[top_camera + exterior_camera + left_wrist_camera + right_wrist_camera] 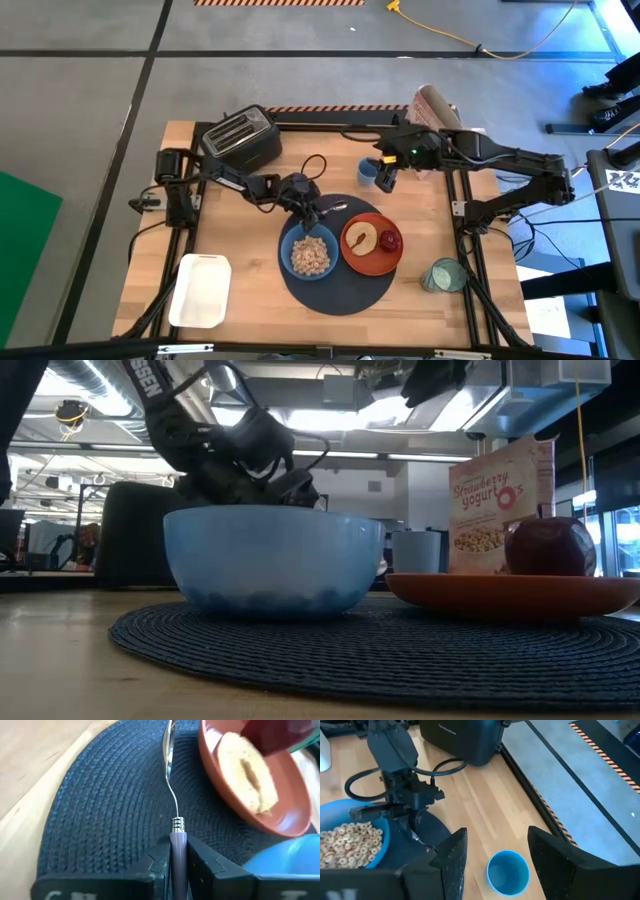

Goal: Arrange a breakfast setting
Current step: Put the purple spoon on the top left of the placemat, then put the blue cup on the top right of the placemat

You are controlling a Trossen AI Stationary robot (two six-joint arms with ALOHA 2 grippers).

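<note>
A round dark-navy placemat (335, 285) carries a light-blue bowl (309, 253) of cereal and an orange-red plate (371, 262) with a toast slice (361, 238) and a red fruit (390, 241). My left gripper (318, 213) is low over the mat's far edge, shut on a metal spoon (169, 765). My right gripper (495, 855) hangs open high above a small blue cup (507, 871) on the table's far side. A green-tinted glass (443, 275) stands on the wood right of the mat. My left gripper pinches the spoon's light purple handle (178, 842) at its free end between its two fingers. The fingers slant down from the table's far left and lie along the spoon. The spoon points straight ahead over the placemat, its bowl end (169, 740) beside the plate's rim; whether it touches the mat I cannot tell.
A black toaster (242, 138) stands at the far left and a cereal box (437, 105) at the far right. A white tray (200, 290) lies near the front left. Bare wood lies between the tray and the mat.
</note>
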